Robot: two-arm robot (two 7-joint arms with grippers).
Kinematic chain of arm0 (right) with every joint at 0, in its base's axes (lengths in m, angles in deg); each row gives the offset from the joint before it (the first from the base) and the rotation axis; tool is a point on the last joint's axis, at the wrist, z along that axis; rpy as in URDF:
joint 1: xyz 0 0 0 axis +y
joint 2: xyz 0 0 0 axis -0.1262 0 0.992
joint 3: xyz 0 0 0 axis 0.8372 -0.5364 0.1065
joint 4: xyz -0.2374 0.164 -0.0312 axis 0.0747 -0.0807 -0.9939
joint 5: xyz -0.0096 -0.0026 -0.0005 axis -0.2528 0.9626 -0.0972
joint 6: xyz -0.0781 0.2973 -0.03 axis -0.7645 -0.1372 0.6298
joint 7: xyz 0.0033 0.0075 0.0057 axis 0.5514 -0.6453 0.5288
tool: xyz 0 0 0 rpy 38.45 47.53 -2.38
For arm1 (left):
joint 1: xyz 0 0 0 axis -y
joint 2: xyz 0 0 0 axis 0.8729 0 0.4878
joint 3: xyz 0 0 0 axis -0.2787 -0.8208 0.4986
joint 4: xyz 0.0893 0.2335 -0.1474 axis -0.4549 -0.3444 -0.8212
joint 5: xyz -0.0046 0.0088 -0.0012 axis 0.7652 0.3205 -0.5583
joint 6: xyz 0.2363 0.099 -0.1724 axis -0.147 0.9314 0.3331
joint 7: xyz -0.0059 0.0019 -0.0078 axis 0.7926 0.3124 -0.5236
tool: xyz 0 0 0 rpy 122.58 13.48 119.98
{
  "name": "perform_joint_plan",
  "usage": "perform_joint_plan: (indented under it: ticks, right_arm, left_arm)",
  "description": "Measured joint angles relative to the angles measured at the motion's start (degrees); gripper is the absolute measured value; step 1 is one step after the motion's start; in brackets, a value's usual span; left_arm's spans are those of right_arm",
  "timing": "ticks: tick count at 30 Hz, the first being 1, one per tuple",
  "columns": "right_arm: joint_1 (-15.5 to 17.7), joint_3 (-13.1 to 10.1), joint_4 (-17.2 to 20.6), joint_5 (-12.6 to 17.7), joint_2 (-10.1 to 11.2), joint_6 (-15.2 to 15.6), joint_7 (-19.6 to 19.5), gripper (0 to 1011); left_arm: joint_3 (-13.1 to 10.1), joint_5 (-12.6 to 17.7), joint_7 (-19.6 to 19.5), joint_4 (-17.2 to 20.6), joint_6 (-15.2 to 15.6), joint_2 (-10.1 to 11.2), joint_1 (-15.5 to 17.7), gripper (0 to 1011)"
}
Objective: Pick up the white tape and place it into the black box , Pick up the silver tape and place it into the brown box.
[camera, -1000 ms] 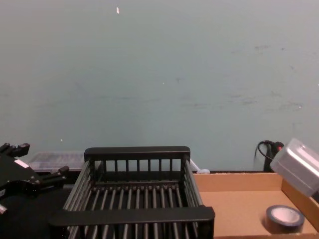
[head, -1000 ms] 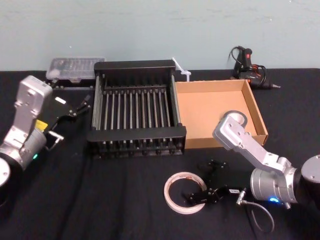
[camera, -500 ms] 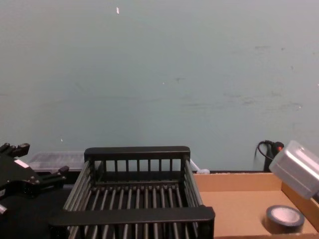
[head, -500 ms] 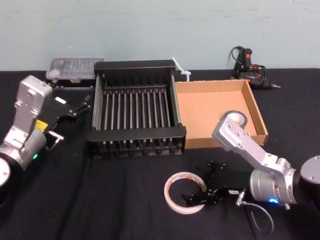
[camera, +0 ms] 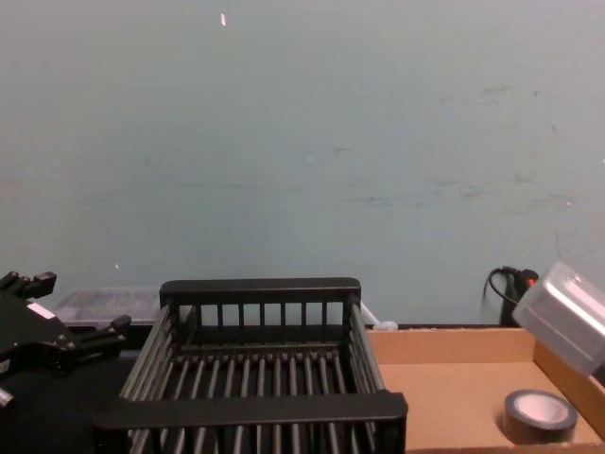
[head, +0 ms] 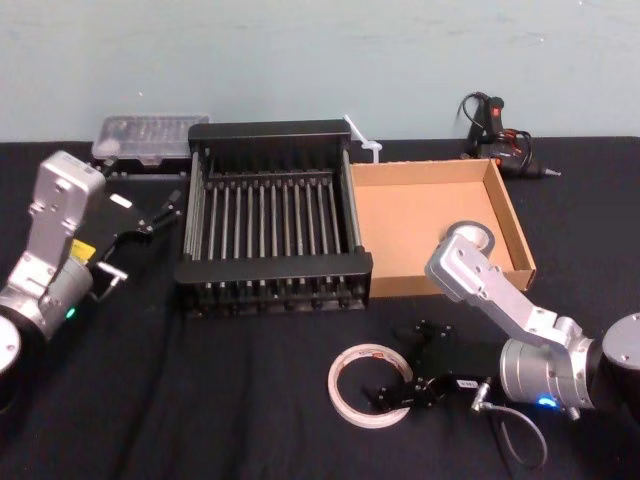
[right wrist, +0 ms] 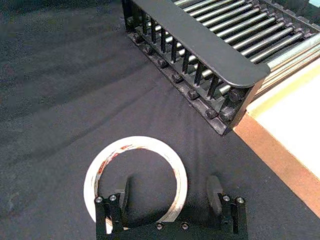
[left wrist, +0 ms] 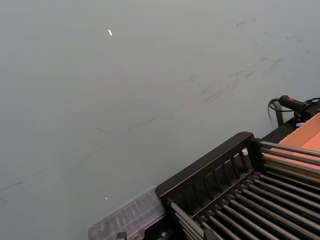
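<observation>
One white tape, right gripper wide astride rim; one silver tape in brown box; left gripper spread

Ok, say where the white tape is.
Head view: the white tape lies flat on the cloth, right of centre, before the black box, the right tool open astride its rim.
</observation>
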Motion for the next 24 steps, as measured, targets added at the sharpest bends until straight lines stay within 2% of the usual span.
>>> perform_joint_plan:
  ticks: [24]
  right_arm:
    - [-0.15, 0.47, 0.02, -0.29, -0.05, 0.16, 0.62, 1002]
  left_arm:
    - [0.00, 0.00, 0.00, 0.00, 0.00, 0.00, 0.00, 1001]
